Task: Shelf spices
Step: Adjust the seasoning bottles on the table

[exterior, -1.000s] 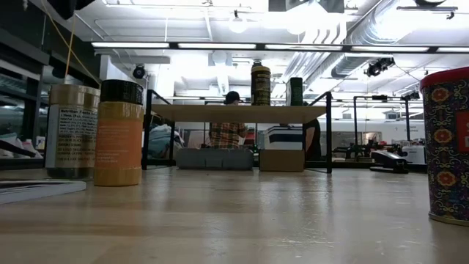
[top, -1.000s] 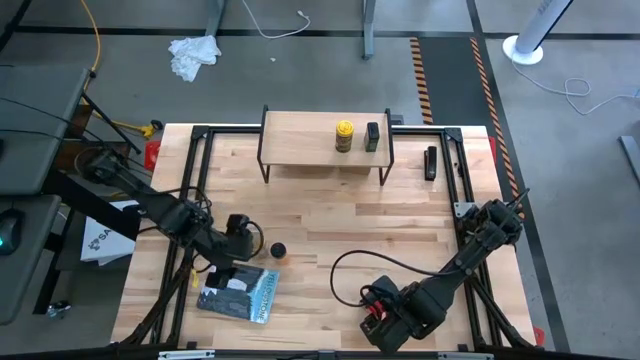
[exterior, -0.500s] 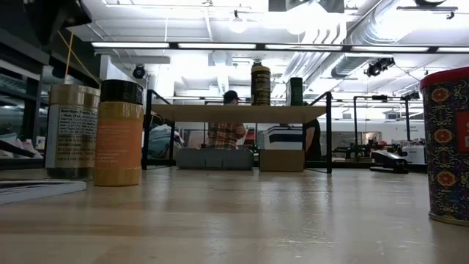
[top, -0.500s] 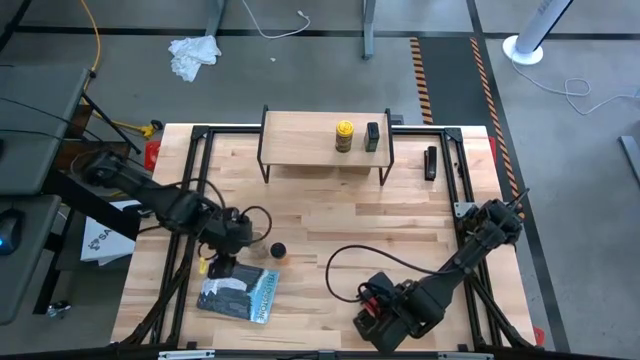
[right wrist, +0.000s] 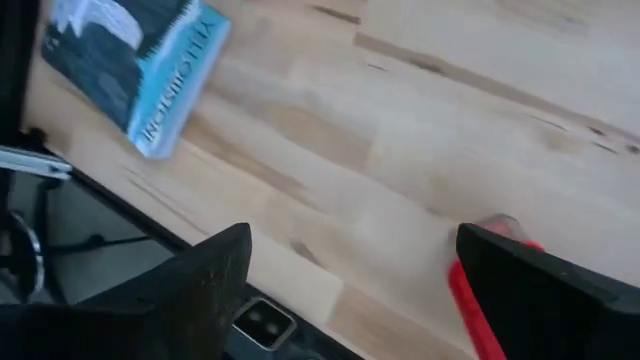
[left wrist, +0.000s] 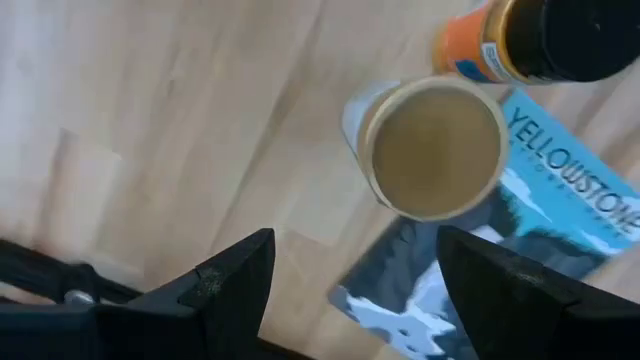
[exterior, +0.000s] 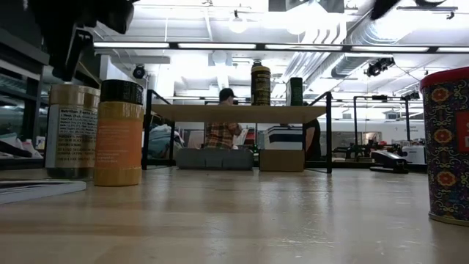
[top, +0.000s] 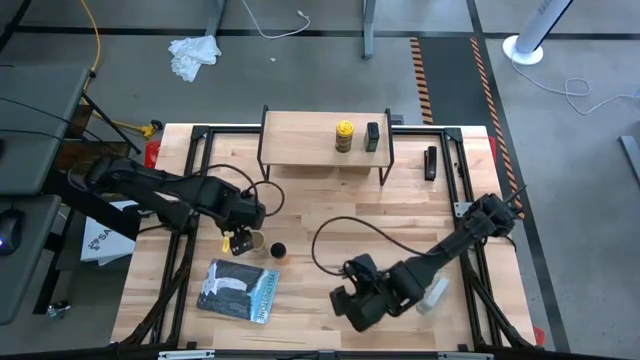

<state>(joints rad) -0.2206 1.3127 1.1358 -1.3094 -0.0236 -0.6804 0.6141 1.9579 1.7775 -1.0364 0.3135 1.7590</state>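
Spice jars: a round tan cylinder [left wrist: 432,148] and black-capped amber jar [left wrist: 540,40] stand at centre-left on the wooden table [top: 380,215], beneath the left gripper [top: 240,243], fingers apart; right gripper [top: 352,306] also spread.

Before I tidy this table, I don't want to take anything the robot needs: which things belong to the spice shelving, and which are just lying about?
Belong to the job: shelf, with yellow jar and black tin on it; tan cylinder, amber jar and red tin on the table.

Lying about: Yellowstone book, small dark bar, white rag on the floor.
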